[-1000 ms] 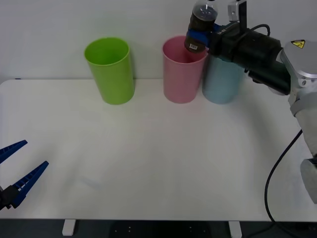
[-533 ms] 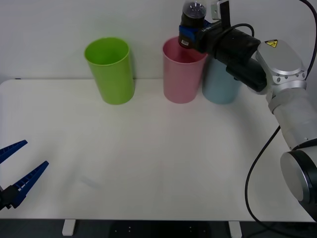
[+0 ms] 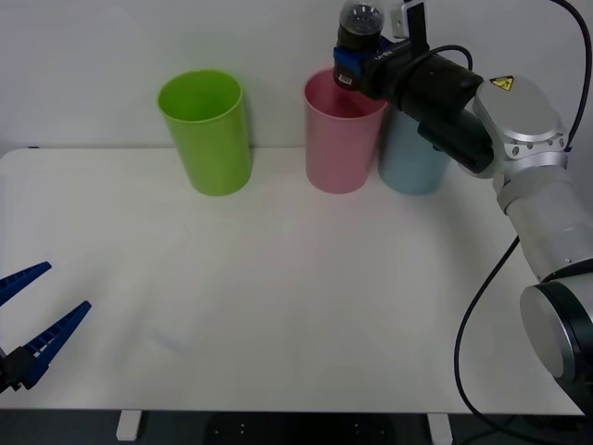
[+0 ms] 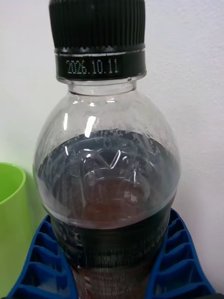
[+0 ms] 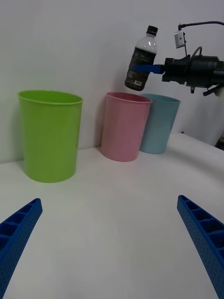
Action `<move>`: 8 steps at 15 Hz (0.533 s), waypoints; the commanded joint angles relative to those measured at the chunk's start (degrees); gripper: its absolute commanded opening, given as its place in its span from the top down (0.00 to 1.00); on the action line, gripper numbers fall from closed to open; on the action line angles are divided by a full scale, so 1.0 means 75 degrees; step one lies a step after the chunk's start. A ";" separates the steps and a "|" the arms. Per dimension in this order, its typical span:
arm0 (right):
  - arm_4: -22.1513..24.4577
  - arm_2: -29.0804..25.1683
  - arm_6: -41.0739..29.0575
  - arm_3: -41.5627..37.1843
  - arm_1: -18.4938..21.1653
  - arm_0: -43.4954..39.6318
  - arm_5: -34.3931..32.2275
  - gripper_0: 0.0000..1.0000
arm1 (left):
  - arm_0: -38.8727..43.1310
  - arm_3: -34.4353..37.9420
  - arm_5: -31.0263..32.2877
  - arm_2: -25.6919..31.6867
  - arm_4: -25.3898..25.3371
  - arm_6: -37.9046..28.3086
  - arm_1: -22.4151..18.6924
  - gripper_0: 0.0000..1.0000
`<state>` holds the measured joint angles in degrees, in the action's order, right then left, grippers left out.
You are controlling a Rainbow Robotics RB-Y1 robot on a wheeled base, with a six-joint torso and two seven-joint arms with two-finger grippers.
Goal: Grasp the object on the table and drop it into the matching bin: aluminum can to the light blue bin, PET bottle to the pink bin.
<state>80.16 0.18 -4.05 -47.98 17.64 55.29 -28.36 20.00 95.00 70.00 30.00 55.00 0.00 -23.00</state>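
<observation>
Front view: the right gripper [image 3: 353, 72] is clamped on the PET bottle [image 3: 357, 37], carried upright above the rim of the pink bin [image 3: 341, 134]. Against the frame 1 second back, arm and bottle have shifted left, from the gap between the pink bin and the light blue bin [image 3: 414, 153] to over the pink mouth; in the last half second almost nothing moved. Judgement: transport is finished and release is the remaining step. The left gripper [image 3: 28, 320] is held up at the near left edge of the surface [image 3: 296, 297], its fingers apart, well clear of all 3 bins. The lime green bin [image 3: 207, 130] stands well apart to the left.

Right wrist view: both blue ribbed fingers [image 4: 182, 261] press the bottle's lower body; the black cap [image 4: 97, 23] is uppermost.

Left wrist view: the bottle [image 5: 140, 65] hangs tilted slightly, its base just above the pink bin's [image 5: 123, 126] rim with open air between. Judgement: it sits toward the light blue side, so margin there is thin.
</observation>
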 commanded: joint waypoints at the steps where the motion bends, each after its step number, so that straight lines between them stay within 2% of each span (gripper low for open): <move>1: -0.0013 -0.0001 0.0071 -0.0001 0.0003 -0.0012 -0.0050 0.00 | 0.0000 0.0000 0.0000 0.0000 0.0000 0.0000 0.0000 0.00; 8: -0.0329 -0.0001 0.0223 -0.0001 0.0097 -0.0129 -0.0519 0.00 | 0.0000 0.0000 0.0000 0.0000 0.0000 0.0000 0.0000 0.00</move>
<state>78.13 0.18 -2.46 -48.02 18.17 54.49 -31.66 20.00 95.00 70.00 30.00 55.00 0.00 -23.00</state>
